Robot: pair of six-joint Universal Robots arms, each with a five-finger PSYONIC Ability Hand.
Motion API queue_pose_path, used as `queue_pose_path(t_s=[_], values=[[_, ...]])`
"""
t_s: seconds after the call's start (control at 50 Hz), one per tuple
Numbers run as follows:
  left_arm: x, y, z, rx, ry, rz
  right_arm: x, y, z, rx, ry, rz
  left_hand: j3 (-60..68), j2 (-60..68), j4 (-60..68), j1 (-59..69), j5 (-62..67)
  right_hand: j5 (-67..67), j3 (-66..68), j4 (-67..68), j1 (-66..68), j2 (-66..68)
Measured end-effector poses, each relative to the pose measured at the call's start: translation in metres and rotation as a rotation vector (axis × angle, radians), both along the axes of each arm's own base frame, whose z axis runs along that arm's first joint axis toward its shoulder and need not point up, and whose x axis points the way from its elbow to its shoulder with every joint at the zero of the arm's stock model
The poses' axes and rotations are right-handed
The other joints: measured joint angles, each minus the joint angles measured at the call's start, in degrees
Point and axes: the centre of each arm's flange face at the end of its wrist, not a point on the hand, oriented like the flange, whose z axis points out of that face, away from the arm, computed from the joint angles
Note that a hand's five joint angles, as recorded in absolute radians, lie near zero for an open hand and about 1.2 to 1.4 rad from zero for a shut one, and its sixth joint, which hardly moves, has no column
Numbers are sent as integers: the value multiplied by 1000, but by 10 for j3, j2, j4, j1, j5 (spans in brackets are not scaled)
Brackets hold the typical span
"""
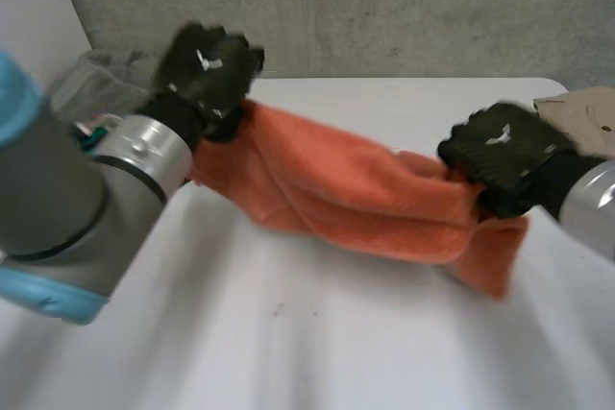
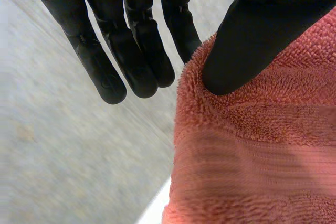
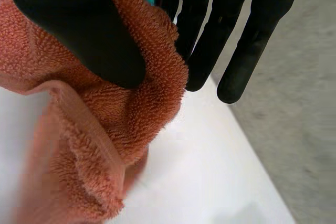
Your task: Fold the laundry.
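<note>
An orange terry towel (image 1: 346, 189) hangs stretched between my two hands above the white table (image 1: 317, 343). My left hand (image 1: 207, 69) holds its far left end, and the right hand (image 1: 500, 156) holds its right end, from which a fold droops down. In the left wrist view the thumb (image 2: 252, 40) presses on the towel's edge (image 2: 252, 156), with the straight fingers (image 2: 131, 56) on the other side of it. In the right wrist view the thumb (image 3: 89, 30) pinches a bunched towel edge (image 3: 105, 129) against the fingers (image 3: 210, 40).
A grey heap of cloth (image 1: 106, 74) lies at the back left corner of the table. A tan piece (image 1: 581, 108) sits at the back right edge. My left arm (image 1: 77, 208) fills the near left. A concrete wall stands behind the table.
</note>
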Motion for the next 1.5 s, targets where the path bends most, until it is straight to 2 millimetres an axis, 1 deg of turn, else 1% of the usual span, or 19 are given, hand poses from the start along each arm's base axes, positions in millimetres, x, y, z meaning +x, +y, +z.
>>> queue_pose_path(t_s=[0.12,0.24,0.32,0.34,0.42,0.44,0.54,0.58,0.62,0.68,0.72,0.76,0.84,0.92,1.04,1.12,1.26,1.4,1.5], values=[[15,37,44,-49,64,-21,-10,17,49,-73,-20,-23,0,0,0,0,0,0,0,0,0,0],[20,47,45,-34,67,-19,-11,22,64,-104,-28,-18,0,0,1,0,0,0,0,0,0,0],[13,30,15,45,20,8,-3,6,51,-75,-19,0,0,0,2,0,0,0,1,0,0,3],[10,21,-1,82,-5,23,3,-4,42,-59,-13,11,0,0,2,0,0,0,1,0,0,3],[3,2,-31,146,-50,56,19,-24,20,-32,2,40,0,0,2,0,0,0,1,0,0,3],[-2,-12,-51,182,-75,81,30,-35,7,-28,15,61,0,0,2,0,0,0,1,0,0,3],[-11,-50,-91,229,-108,153,57,-64,-33,-62,63,101,1,1,2,0,0,-3,-27,-30,1,-5],[-12,-64,-100,228,-106,177,65,-74,-46,-93,80,105,1,1,2,0,0,-13,-55,-59,-15,-24],[-13,-81,-104,203,-83,207,71,-87,-59,-147,90,92,-5,-5,1,-5,-2,-232,-269,-272,-210,-246],[-16,-95,-101,161,-47,225,75,-99,-66,-209,83,48,-157,-173,-157,-184,-156,-459,-485,-490,-400,-468],[-19,-98,-97,133,-24,225,75,-104,-68,-235,62,-11,-420,-426,-426,-457,-410,-521,-552,-556,-428,-528],[-21,-95,-92,117,-12,217,72,-106,-68,-235,35,-75,-493,-499,-499,-489,-470,-523,-560,-565,-428,-530],[-21,-74,-77,100,-6,192,59,-100,-60,-191,-41,-200,-504,-509,-511,-489,-480,-523,-560,-565,-428,-530],[-12,-41,-67,113,-26,168,40,-81,-49,-83,-120,-303,-504,-509,-511,-488,-479,-523,-560,-565,-428,-530],[8,11,-85,198,-99,142,10,-38,-62,233,-158,-395,-503,-507,-509,-485,-471,-523,-560,-565,-428,-530],[14,26,-101,246,-138,136,6,-13,-77,384,-162,-363,-503,-504,-507,-485,-466,-523,-560,-565,-428,-530],[18,22,-129,315,-186,145,11,10,-101,468,-201,-262,-464,-466,-467,-442,-429,-522,-559,-564,-428,-529],[16,0,-143,338,-192,168,17,9,-116,389,-213,-237,-435,-436,-436,-412,-399,-498,-536,-541,-426,-508],[13,-13,-151,345,-196,177,21,3,-126,340,-194,-235,-336,-338,-336,-303,-302,-463,-500,-504,-385,-474]])
